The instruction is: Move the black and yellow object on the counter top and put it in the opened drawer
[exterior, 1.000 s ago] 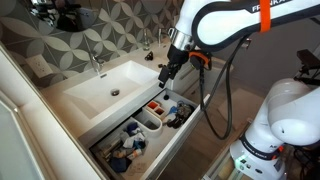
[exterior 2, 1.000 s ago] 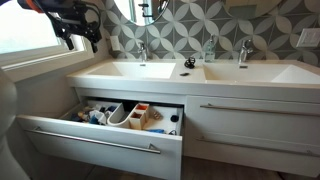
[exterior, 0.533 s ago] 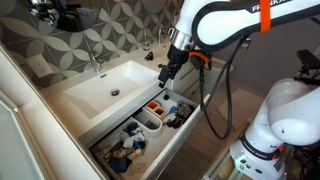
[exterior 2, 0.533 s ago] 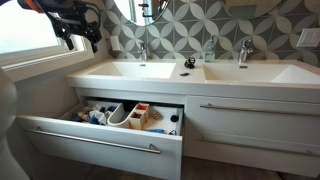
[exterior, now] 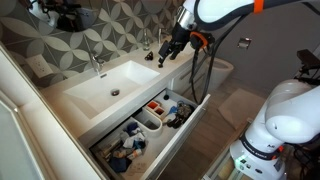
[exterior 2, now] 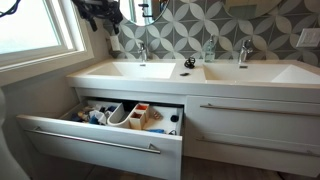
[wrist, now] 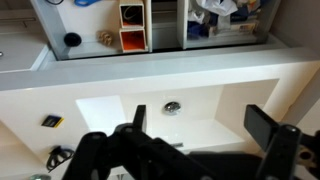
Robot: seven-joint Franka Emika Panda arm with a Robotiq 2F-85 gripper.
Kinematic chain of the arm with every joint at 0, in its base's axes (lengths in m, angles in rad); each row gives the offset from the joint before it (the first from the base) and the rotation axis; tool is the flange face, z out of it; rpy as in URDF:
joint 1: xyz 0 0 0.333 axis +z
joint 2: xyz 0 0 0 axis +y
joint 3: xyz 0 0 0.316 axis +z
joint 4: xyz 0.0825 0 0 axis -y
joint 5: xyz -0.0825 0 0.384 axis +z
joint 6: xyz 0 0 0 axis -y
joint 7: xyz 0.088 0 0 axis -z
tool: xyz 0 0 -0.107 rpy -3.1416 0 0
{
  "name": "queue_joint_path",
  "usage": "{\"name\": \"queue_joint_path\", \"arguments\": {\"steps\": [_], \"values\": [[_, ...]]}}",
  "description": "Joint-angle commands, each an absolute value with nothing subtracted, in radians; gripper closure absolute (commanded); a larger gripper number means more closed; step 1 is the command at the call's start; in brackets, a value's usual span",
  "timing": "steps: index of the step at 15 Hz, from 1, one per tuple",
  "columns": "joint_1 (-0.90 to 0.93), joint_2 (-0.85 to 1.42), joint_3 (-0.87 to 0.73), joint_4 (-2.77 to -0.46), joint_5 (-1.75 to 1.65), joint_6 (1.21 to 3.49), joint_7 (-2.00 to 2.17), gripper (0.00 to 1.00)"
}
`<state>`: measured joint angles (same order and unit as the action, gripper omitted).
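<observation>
At the far left in an exterior view, the robot's black fingers (exterior 2: 104, 20) hang high beside the window, well above the left end of the long white glossy tabletop (exterior 2: 196, 73). In the wrist view they are spread wide apart, released, with nothing between them. Below, the wide white opened drawer (exterior 2: 90, 150) with a metal bar handle stands pulled out, and small items lie around its rounded white bin. Further right is the left moulded rectangular basin (exterior 2: 140, 70) with its chrome tap (exterior 2: 141, 50). Next, the small black and yellow object (exterior 2: 188, 63) lies on the tabletop between the two basins, close to the front edge and well apart from the fingers. To the right sits the second basin (exterior 2: 270, 72), above a closed white drawer front (exterior 2: 250, 115).
</observation>
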<state>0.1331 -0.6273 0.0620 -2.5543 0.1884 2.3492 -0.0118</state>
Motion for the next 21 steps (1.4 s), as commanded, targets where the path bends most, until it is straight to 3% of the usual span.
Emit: {"name": "queue_joint_path", "arguments": {"steps": [1,6,15,21], "values": [[0.047,-0.551,0.035,-2.413,0.095,2.276,-0.004,0.00],[-0.047,-0.384,0.030,-2.245,0.025,2.197,0.085,0.00],[-0.107,-0.040,0.003,-2.057,-0.067,2.407,0.335,0.00],[-0.092,0.127,-0.060,-1.952,-0.106,2.419,0.443,0.00]]}}
